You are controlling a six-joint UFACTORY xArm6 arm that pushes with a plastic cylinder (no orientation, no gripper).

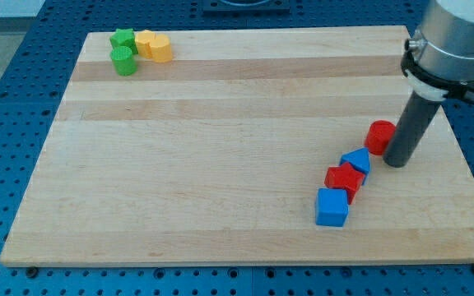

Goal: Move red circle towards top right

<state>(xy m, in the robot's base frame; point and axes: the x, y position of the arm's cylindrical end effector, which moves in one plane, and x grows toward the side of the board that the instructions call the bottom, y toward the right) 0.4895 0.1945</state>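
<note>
At the upper left of the wooden board (pixel 220 123), a green star (pixel 123 38), a green cylinder (pixel 124 61) and two yellow blocks (pixel 154 46) huddled together. Toward the lower right, a blue cube (pixel 332 207), a red star (pixel 344 178) and a blue block (pixel 356 161) ran diagonally upward. The red circle (pixel 378 136) sat at the right, my tip (pixel 395 163) touching its right side, holding nothing.

There is only one view, so no part of the scene is shared with a second camera. The camera stands at the near side of the wooden board (pixel 220 148) and looks down on it at a slant, toward the far edge. It is far enough that almost the whole board is inside the picture, with the blue perforated table (pixel 6 99) around it. The arm (pixel 449 49) enters from the far right and is cut off.
</note>
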